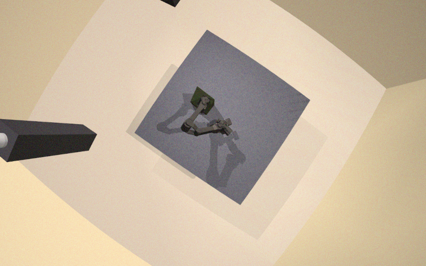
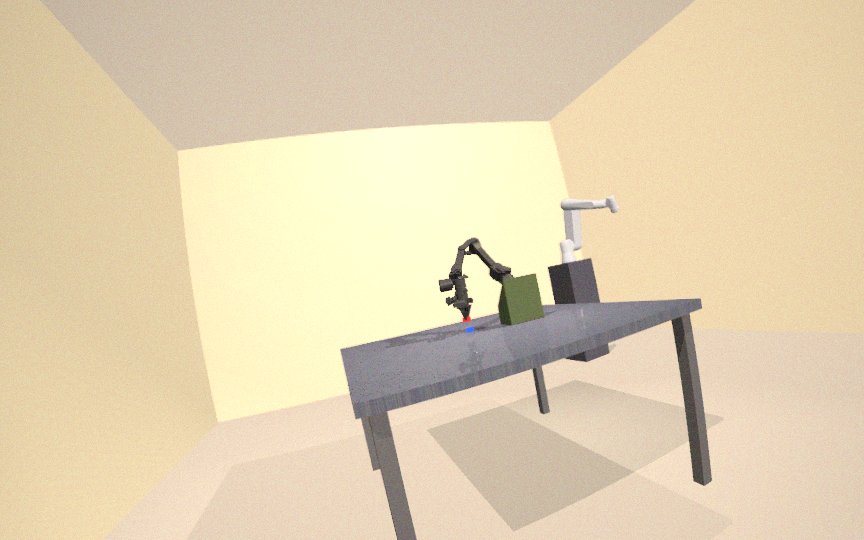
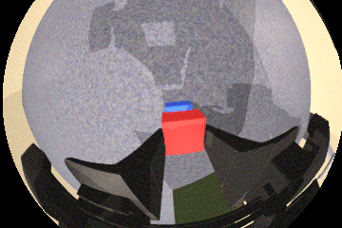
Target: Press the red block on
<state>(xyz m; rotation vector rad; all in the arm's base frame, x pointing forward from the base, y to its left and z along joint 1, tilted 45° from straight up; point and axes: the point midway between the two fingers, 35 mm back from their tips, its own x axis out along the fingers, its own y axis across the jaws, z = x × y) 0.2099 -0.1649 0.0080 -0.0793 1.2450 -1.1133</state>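
- Red block [image 2: 468, 319] [image 3: 184, 135] sits between the fingertips of the gripper [image 1: 224, 124] [image 2: 466, 317] [image 3: 182, 130], closed on its left and right sides as the wrist view shows them. Raised off the table [image 1: 257, 82] [image 2: 435, 362] [image 3: 95, 81]; hidden from the top view.
- Blue block [image 2: 469, 329] [image 3: 179, 106] lies on the table, low under the held one. Exterior view: below and a touch right, with a narrow strip of table showing between the two. Apart, not joined.
- Wrist view: blue shows just past red's far edge, its visible part slightly left of red's middle. Red hides the rest, so the true overlap cannot be told.
- Both upper edges run mostly left to right in the wrist view, nearly parallel. Which way either long axis runs, I cannot tell for certain.
- Green box [image 1: 196, 95] [image 2: 522, 298] [image 3: 199, 199] stands well right of the pair in the exterior view; unlikely to matter to the press.
- Judgement: pick done, lining up above blue in hand; press and release remain. The move turns on centring red over blue, then a straight descent with both faces level.
- Risk: an offset toward the near side could catch blue's edge, tip red or shove blue away instead of clicking home.
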